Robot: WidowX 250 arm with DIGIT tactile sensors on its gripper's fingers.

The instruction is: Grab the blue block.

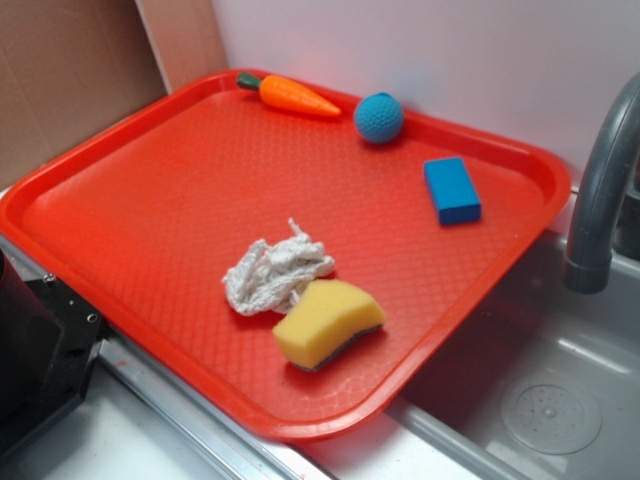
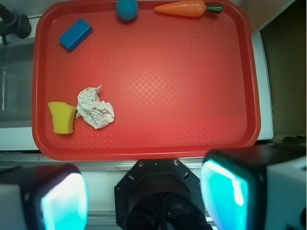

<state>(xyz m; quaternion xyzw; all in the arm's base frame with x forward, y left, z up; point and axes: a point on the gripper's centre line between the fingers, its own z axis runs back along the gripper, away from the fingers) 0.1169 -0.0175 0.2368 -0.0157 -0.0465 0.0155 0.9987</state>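
Five items on red tray [image 1: 120, 180], blue block [image 1: 452, 190] lying flat nr far right rim beside sink [image 1: 560, 400], apart from teal ball [image 1: 379, 117] & carrot [image 1: 290, 95], rag [image 1: 275, 275] touching yellow sponge [image 1: 327, 322], gripper [image 2: 144, 196] spread wide, empty, hanging off tray's near edge.

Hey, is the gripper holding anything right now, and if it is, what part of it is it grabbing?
Nothing is held. The gripper is open, with empty space between its jaws, and it sits off the tray's near edge. The blue block lies untouched in a far corner.

Carrot [image 1: 295, 96], ball [image 1: 379, 117], rag [image 1: 273, 275], sponge [image 1: 327, 321] on red tray [image 1: 150, 190].
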